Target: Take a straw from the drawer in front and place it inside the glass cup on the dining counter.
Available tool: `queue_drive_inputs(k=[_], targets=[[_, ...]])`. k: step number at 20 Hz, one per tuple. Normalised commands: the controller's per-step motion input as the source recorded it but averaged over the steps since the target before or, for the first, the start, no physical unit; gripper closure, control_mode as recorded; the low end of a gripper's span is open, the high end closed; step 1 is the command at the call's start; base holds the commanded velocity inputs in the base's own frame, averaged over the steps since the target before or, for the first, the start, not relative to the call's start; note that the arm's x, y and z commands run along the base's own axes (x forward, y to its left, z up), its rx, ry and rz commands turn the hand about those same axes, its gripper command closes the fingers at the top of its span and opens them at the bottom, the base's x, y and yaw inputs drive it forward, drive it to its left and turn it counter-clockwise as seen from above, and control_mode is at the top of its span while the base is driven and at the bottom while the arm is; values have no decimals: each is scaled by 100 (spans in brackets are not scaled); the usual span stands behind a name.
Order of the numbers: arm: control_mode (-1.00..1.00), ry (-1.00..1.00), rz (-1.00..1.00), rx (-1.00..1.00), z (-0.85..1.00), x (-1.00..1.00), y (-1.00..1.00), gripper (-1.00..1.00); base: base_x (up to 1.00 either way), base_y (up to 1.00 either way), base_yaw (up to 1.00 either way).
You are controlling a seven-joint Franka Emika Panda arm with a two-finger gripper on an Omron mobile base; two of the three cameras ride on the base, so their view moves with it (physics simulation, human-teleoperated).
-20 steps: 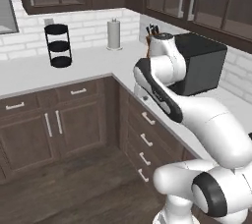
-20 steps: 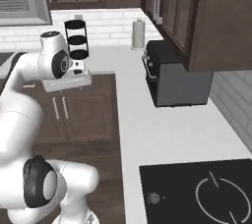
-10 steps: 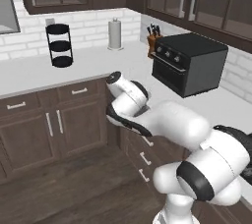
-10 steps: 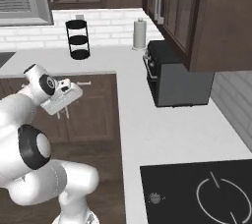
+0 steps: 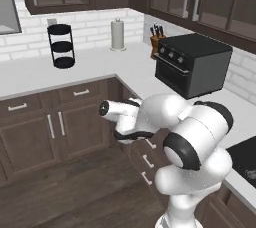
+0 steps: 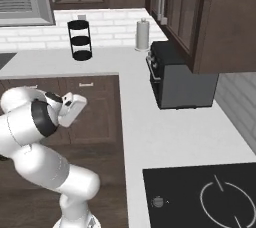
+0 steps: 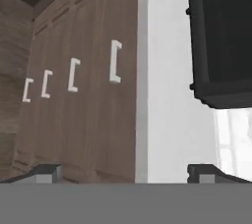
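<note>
My gripper [image 7: 124,171] is open, its two dark fingertips [image 7: 47,171] wide apart with nothing between them. It hangs in front of the dark-brown cabinets, a little higher than the white wall counter [image 6: 150,137]. In the right base view the hand [image 6: 71,108] sits beside the folded arm. The hand view, rolled sideways, looks at a stack of shut drawers; the top drawer [image 7: 115,61] lies nearest the counter edge. The same stack [image 5: 148,144] is partly hidden behind my arm in the left base view. The straw, the glass cup and the dining counter are out of view.
A black toaster oven [image 5: 192,64] stands on the wall counter, with a knife block [image 5: 156,42], a paper towel roll [image 5: 118,34] and a black tiered stand [image 5: 62,46] further back. A cooktop [image 6: 200,197] is at the near right. Open wood floor [image 5: 60,192] lies left of the arm.
The arm has swung down from above the counter to a spot in front of the cabinets. The gripper has stayed open.
</note>
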Motion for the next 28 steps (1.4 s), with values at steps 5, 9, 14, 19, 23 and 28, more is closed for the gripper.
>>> queue_drive_inputs(k=[5,9,14,19,23,28], targets=[[-100,-15,-4,-19,-49,50,-34,-100,0,0,0],[-100,-14,-5,-13,-37,31,-43,-100,0,0,0],[-100,-14,-11,-14,-28,23,-40,-100,0,0,0],[-100,-9,-11,-9,-11,18,-50,-100,0,0,0],[-100,-5,-9,-4,-6,32,-34,-100,0,0,0],[-100,-3,-7,-2,-10,40,-21,-100,0,0,0]])
